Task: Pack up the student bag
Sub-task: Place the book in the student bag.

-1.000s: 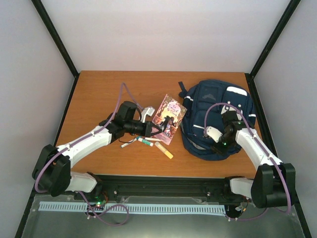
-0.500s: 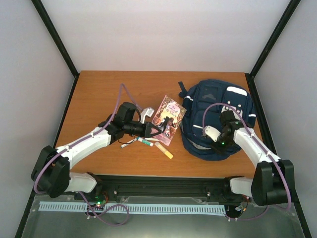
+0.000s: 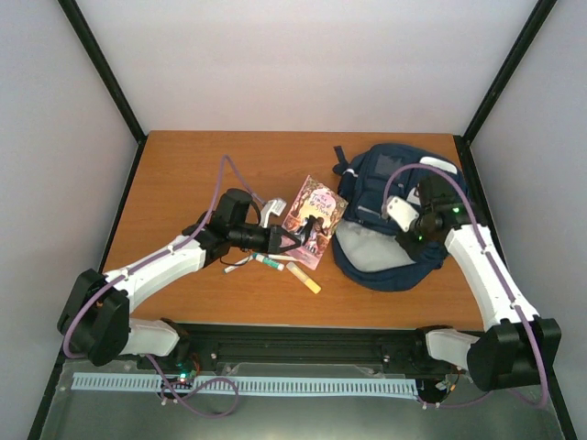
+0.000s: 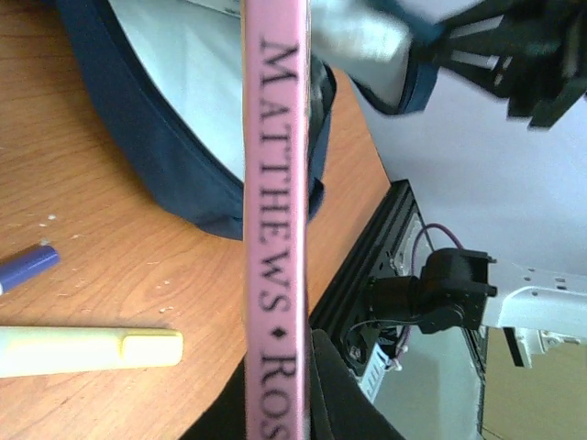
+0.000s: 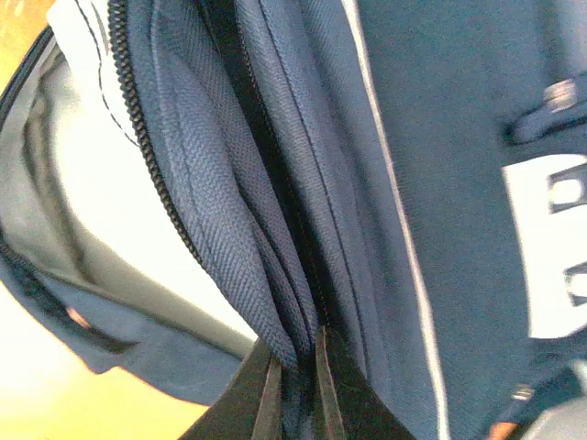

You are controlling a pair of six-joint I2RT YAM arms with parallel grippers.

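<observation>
Student bag (image 3: 371, 183): navy, lying by the right edge of the desk (image 3: 183, 174), main flap raised, pale lining exposed.
Right fingers (image 5: 264, 396): together, clamped on a fold of the bag's fabric beside the zip.
Left fingers (image 4: 344, 403): clamped on a pink book (image 4: 275, 183) at its spine, near the bag's left side.
Yellow highlighter (image 4: 92, 351): flat, near the front edge.

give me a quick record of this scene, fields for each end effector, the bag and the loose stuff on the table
left end effector: shut on pink book, spine facing its wrist camera
right end effector: shut on a fold of the student bag beside the zip
bag state: main compartment open, pale lining showing
book position: outside the bag, next to its opening
loose on table: yellow highlighter, green-and-white pen
</observation>
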